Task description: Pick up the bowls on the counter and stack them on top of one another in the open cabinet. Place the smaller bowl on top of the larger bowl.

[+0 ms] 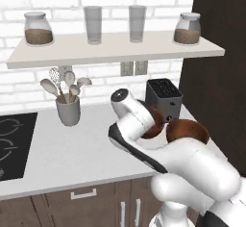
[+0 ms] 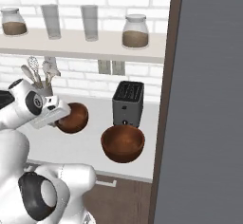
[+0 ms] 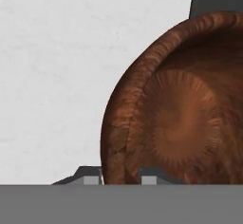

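Jaws (image 3: 121, 176) straddle the smaller bowl's (image 2: 73, 117) rim, tips mostly cut off, but they're holding it. Larger bowl (image 2: 123, 143) sits near the bench's (image 1: 72, 149) right end, before the toaster (image 2: 128, 103).

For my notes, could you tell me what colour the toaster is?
The toaster is dark grey, nearly black; the right base view shows it best.

Pale counter (image 1: 72, 154), 2 bowls (larger bowl (image 2: 123, 143), smaller bowl (image 2: 73, 117)), toaster (image 2: 128, 103), utensil cup (image 1: 68, 110)
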Available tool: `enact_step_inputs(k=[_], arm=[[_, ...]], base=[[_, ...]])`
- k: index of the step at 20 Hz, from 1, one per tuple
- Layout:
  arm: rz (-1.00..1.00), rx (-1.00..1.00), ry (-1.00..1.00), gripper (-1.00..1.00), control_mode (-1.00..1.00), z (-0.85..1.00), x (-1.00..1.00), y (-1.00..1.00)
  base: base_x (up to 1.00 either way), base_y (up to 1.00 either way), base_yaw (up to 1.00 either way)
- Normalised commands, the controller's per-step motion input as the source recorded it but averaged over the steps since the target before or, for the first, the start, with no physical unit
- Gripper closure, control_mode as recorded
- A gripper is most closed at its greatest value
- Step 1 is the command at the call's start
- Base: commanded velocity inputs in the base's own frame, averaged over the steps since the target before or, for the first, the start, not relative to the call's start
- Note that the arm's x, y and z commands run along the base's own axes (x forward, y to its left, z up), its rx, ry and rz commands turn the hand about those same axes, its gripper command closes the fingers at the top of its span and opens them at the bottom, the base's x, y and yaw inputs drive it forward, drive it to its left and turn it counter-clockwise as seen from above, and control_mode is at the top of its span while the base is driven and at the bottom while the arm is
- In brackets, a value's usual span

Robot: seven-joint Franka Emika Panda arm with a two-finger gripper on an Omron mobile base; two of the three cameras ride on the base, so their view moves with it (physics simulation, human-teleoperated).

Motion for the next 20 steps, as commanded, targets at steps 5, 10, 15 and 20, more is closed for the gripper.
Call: enact_step_inputs(k=[5, 10, 15, 20], arm=[[0.0, 0.01, -0.07, 1.0, -1.0, 0.08, -0.61, -1.0], [0.0, 0.01, -0.02, 1.0, -1.0, 0.25, -0.05, -1.0], [0.0, 0.1, 0.0, 1.0, -1.0, 0.14, 0.27, -0.98], [0.0, 0.08, 0.17, 1.0, -1.0, -0.29, 0.89, -0.62]], base=[[0.0, 0.0, 0.0], [0.0, 0.0, 0.0], [0.0, 0.0, 0.0], [0.0, 0.0, 0.0]])
